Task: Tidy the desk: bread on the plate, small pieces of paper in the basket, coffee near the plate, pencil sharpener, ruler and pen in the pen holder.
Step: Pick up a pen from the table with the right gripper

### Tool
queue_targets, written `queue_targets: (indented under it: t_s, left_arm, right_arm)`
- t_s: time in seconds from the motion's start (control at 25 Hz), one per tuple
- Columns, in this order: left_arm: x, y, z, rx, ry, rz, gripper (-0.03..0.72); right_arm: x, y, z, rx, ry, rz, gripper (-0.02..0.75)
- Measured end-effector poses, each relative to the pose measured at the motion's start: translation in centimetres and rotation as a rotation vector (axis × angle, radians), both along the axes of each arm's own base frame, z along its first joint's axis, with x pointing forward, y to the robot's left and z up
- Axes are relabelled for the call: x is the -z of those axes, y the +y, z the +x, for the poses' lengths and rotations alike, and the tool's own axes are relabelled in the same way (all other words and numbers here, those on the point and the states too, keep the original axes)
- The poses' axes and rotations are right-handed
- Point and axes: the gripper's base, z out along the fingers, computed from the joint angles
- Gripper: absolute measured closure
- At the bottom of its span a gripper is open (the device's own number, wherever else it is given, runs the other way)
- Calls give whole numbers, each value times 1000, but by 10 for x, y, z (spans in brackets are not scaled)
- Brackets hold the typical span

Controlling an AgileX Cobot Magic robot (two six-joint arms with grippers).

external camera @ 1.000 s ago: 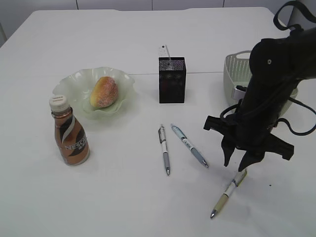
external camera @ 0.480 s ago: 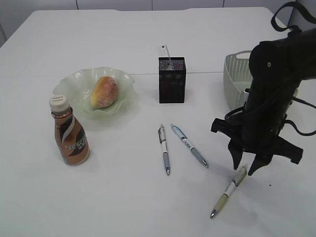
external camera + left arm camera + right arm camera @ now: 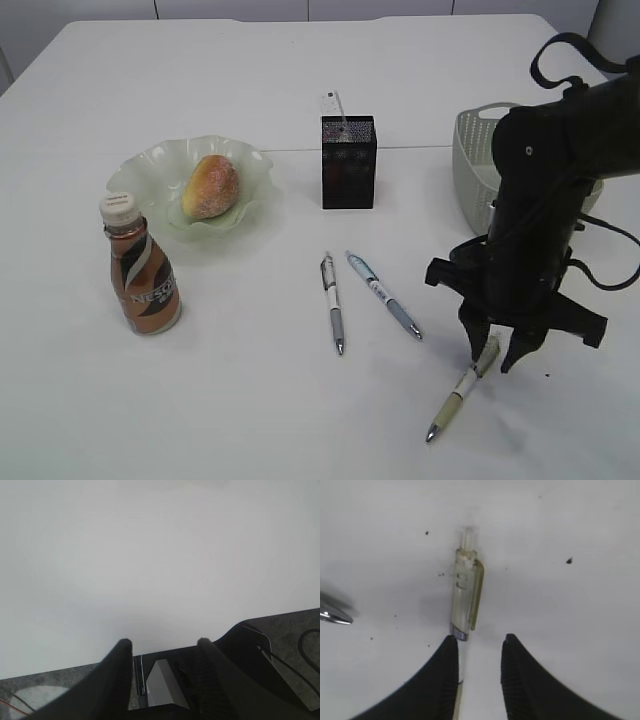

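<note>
An olive-and-white pen point(image 3: 458, 395) lies on the table at the front right. My right gripper point(image 3: 493, 362) stands open low over its clip end. In the right wrist view the pen point(image 3: 464, 595) runs in between the jaws of the right gripper point(image 3: 479, 639), close against the left finger and not clamped. A grey pen point(image 3: 333, 303) and a blue pen point(image 3: 385, 295) lie side by side in the middle. The black pen holder point(image 3: 348, 162) has a white item sticking out. Bread point(image 3: 211, 186) rests on the green plate point(image 3: 145, 165), the coffee bottle point(image 3: 140, 268) beside it. My left gripper point(image 3: 162, 641) is open and empty.
The pale basket point(image 3: 472, 160) stands at the back right, partly behind my right arm. The tip of another pen point(image 3: 335, 614) shows at the left of the right wrist view. The left wrist view shows only bare white table and my left gripper's fingers, with some dark gear and cables at the bottom.
My right gripper has come down and slightly rightward, its open jaws now around the olive pen's clip end. Nothing else has moved.
</note>
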Motion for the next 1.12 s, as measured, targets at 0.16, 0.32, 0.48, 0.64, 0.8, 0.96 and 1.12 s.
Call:
queue_targets:
  t_s: [0.16, 0.32, 0.48, 0.64, 0.8, 0.96, 1.12]
  left_arm:
    - [0, 0, 0, 0, 0, 0, 381]
    - [0, 0, 0, 0, 0, 0, 381]
    - [0, 0, 0, 0, 0, -2, 381]
    - [0, 0, 0, 0, 0, -2, 381]
    - [0, 0, 0, 0, 0, -2, 381]
    - [0, 0, 0, 0, 0, -2, 381]
    - [0, 0, 0, 0, 0, -2, 381]
  right_arm:
    - [0, 1, 2, 1, -21, 6, 495]
    - [0, 0, 2, -6, -27, -2, 494]
    - [0, -1, 3, -11, -28, -8, 495]
    - [0, -1, 3, -12, -28, -9, 495]
    - [0, -1, 3, -13, -31, -9, 495]
    - [0, -1, 4, -12, -42, -6, 495]
    - [0, 0, 7, -8, -79, 5, 495]
